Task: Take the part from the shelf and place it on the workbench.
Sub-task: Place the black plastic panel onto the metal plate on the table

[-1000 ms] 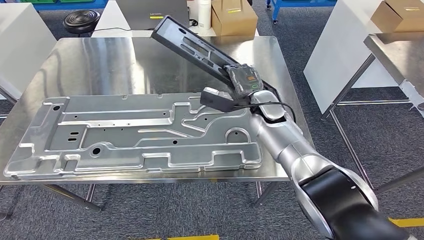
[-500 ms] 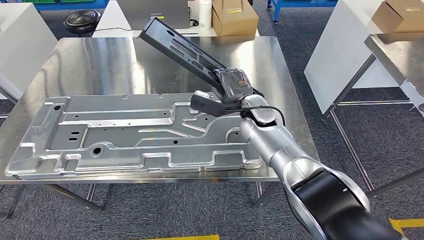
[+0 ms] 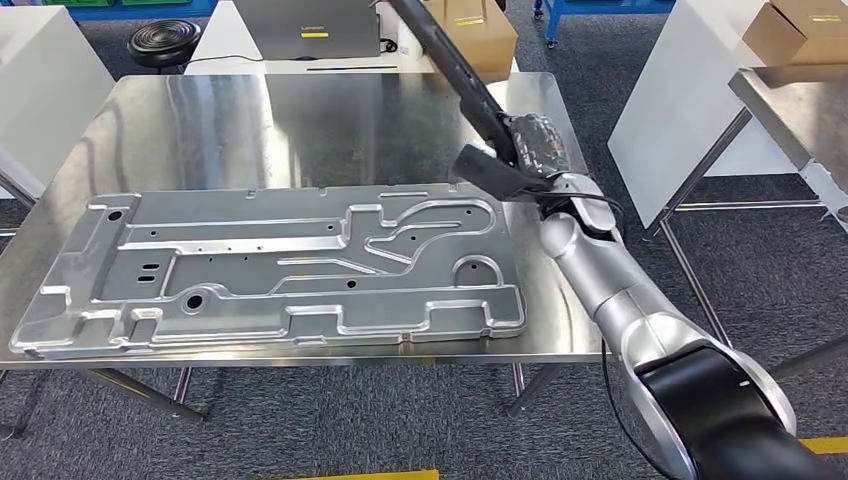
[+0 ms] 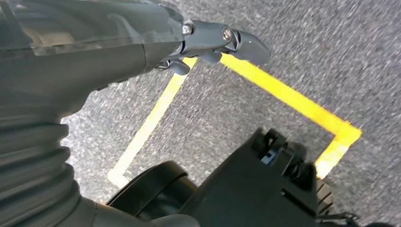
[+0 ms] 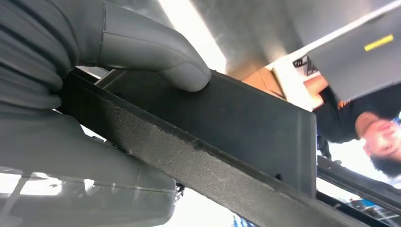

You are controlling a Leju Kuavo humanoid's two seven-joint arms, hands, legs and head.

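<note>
A long black plastic part (image 3: 448, 58) slants steeply up over the back right of the steel workbench (image 3: 300, 120), its far end running past the picture's top edge. My right hand (image 3: 527, 146) grips its lower end, above the bench near the right edge. In the right wrist view the thumb (image 5: 156, 56) presses on the part's flat black face (image 5: 227, 123). A large silver stamped panel (image 3: 280, 260) lies flat across the front of the bench. My left hand (image 4: 142, 42) hangs over the floor, fingers stretched out, holding nothing.
Behind the bench stand a cardboard box (image 3: 470, 35), a grey case (image 3: 300, 25) and a black stool (image 3: 163, 40). A white partition (image 3: 690, 90) and another table (image 3: 800, 100) are to the right. A person (image 5: 378, 135) is behind the bench. Yellow tape (image 4: 283, 94) marks the floor.
My right hand has moved right and toward the back. The black part has swung from slanting low toward the back left to standing steeply, its far end now beyond the top edge.
</note>
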